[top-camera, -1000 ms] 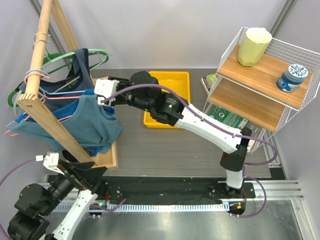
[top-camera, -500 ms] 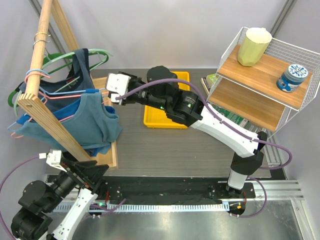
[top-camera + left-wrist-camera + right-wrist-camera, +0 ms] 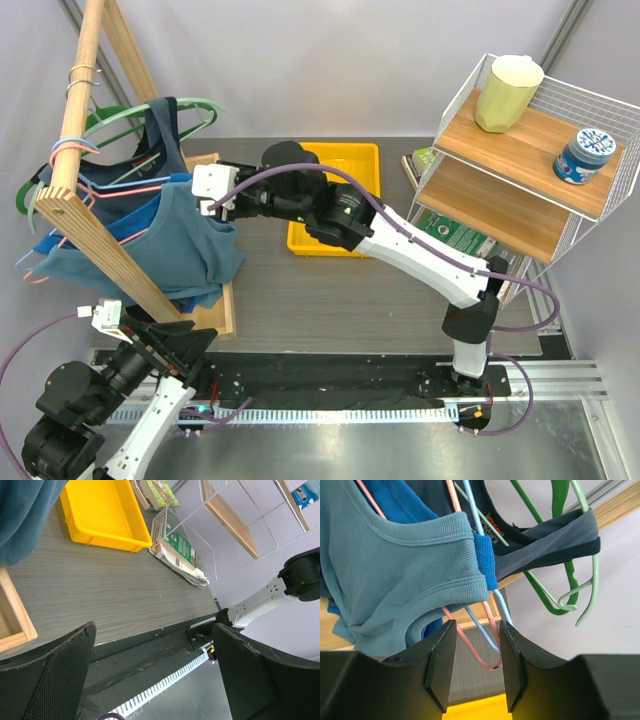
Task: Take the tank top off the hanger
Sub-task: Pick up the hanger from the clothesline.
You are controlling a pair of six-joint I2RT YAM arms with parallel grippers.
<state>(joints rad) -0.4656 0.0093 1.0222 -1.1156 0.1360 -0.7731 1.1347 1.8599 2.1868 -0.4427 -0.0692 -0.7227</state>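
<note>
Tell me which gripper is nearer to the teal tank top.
Right. The right gripper is at the shoulder strap of the teal tank top; the left gripper is up in the air over the table near edge, apart from it.

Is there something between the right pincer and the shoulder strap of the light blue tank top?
Only hanger wire: the ends of the pink hanger and the pale blue hanger stick out below the strap, just ahead of the right pincer. Nothing else intervenes.
</note>
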